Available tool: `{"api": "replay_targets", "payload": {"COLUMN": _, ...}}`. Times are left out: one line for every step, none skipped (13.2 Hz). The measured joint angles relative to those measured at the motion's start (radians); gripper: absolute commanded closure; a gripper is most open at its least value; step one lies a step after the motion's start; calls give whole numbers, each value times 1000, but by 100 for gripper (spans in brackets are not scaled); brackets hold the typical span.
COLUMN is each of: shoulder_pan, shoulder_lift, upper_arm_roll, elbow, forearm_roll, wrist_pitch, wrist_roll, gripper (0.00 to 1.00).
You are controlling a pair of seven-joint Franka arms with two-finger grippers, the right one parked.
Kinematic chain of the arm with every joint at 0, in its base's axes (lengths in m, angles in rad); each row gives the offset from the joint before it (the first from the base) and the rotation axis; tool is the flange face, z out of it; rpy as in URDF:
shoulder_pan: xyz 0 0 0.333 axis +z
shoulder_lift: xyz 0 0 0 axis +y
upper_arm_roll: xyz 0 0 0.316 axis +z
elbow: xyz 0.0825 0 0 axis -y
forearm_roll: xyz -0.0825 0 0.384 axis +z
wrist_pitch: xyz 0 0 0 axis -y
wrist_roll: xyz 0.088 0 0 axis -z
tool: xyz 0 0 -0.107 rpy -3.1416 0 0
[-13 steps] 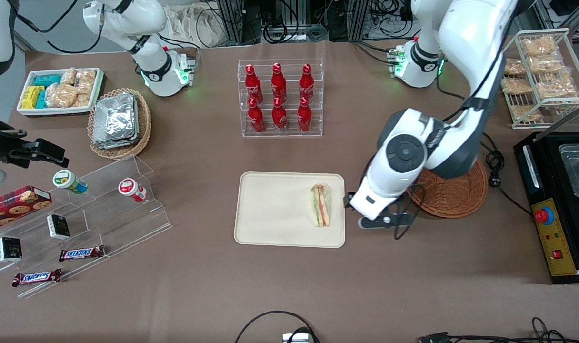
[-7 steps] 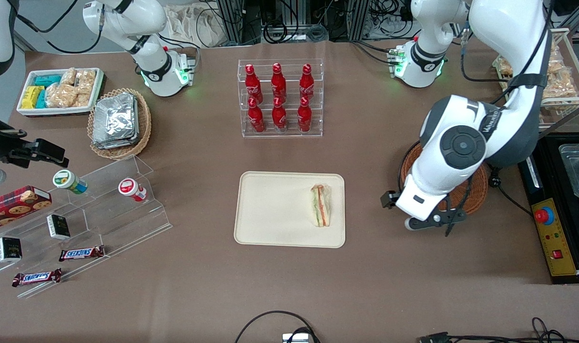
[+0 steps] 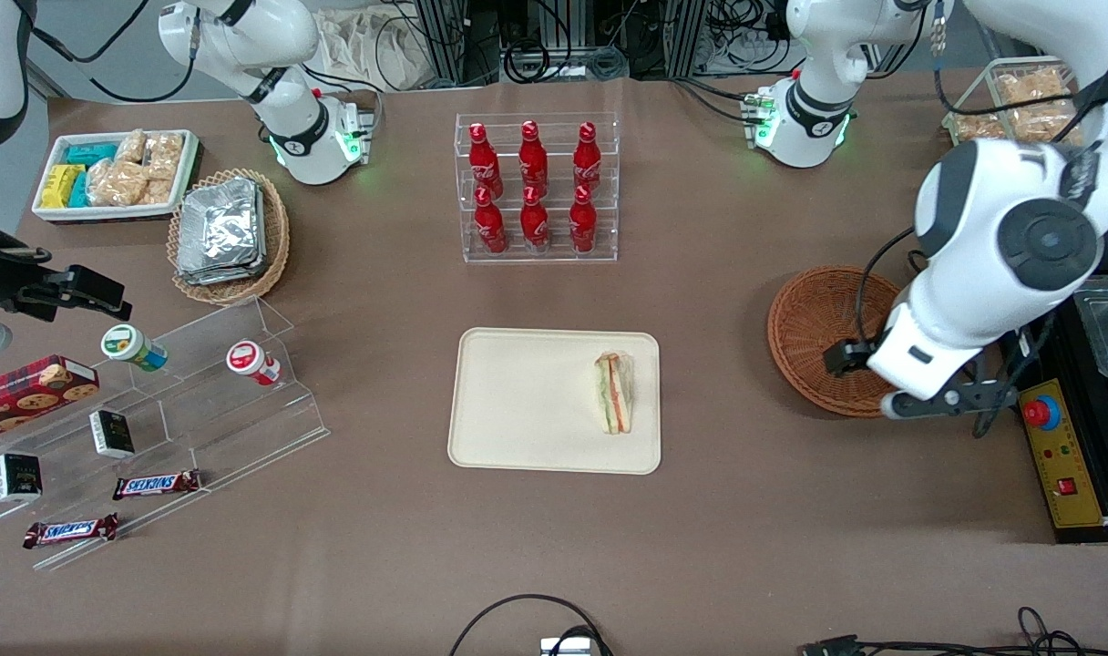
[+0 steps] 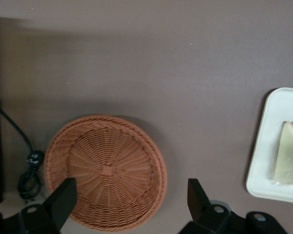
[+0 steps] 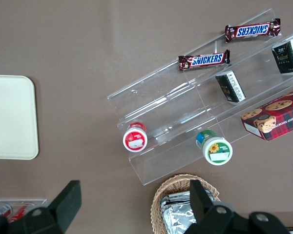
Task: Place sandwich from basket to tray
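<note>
1. The sandwich (image 3: pixel 614 394) lies on the tray (image 3: pixel 518 401), near the tray's edge toward the working arm's end of the table (image 3: pixel 554 547), its striped filling edge facing up.
2. The basket (image 3: pixel 823 328) sits bare, well apart from the tray; your tool (image 4: pixel 129 200) hangs above it, released, fingers (image 4: pixel 63 197) spread wide with nothing between them.
3. Judge the wedge as light, soft and easily crushed; the bread would likely dent and the layers could slide apart.
4. Should you take hold again, close gently across the two flat bread faces at mid-wedge, not on the filling edge or the thin corner.
</note>
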Motion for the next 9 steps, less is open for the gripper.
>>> {"api": "replay_targets", "payload": {"shoulder_pan": 1, "shoulder_lift": -34, "upper_arm_roll": 19, "elbow": -24, "forearm_roll": -11, "wrist_pitch": -1, "wrist_roll": 40, "gripper": 0}}
{"api": "replay_targets", "payload": {"shoulder_pan": 2, "shoulder_lift": -66, "upper_arm_roll": 33, "elbow": -40, "forearm_roll": -17, "wrist_pitch": -5, "wrist_roll": 72, "gripper": 0}}
{"api": "replay_targets", "payload": {"shoulder_pan": 4, "shoulder_lift": -97, "upper_arm_roll": 42, "elbow": -49, "forearm_roll": -20, "wrist_pitch": -17, "wrist_roll": 104, "gripper": 0}}
{"api": "replay_targets", "payload": {"shoulder_pan": 7, "shoulder_lift": -126, "upper_arm_roll": 45, "elbow": -52, "forearm_roll": -23, "wrist_pitch": -40, "wrist_roll": 139, "gripper": 0}}
{"api": "replay_targets", "payload": {"shoulder_pan": 9, "shoulder_lift": -153, "upper_arm_roll": 46, "elbow": -53, "forearm_roll": -24, "wrist_pitch": -63, "wrist_roll": 171, "gripper": 0}}
{"api": "replay_targets", "payload": {"shoulder_pan": 9, "shoulder_lift": -176, "upper_arm_roll": 46, "elbow": -54, "forearm_roll": -24, "wrist_pitch": -82, "wrist_roll": 198, "gripper": 0}}
{"api": "replay_targets", "payload": {"shoulder_pan": 13, "shoulder_lift": -197, "upper_arm_roll": 46, "elbow": -54, "forearm_roll": -30, "wrist_pitch": -101, "wrist_roll": 217, "gripper": 0}}
{"api": "replay_targets", "payload": {"shoulder_pan": 26, "shoulder_lift": -219, "upper_arm_roll": 46, "elbow": -54, "forearm_roll": -51, "wrist_pitch": -120, "wrist_roll": 241, "gripper": 0}}
{"api": "replay_targets", "payload": {"shoulder_pan": 43, "shoulder_lift": -241, "upper_arm_roll": 47, "elbow": -54, "forearm_roll": -77, "wrist_pitch": -138, "wrist_roll": 271, "gripper": 0}}
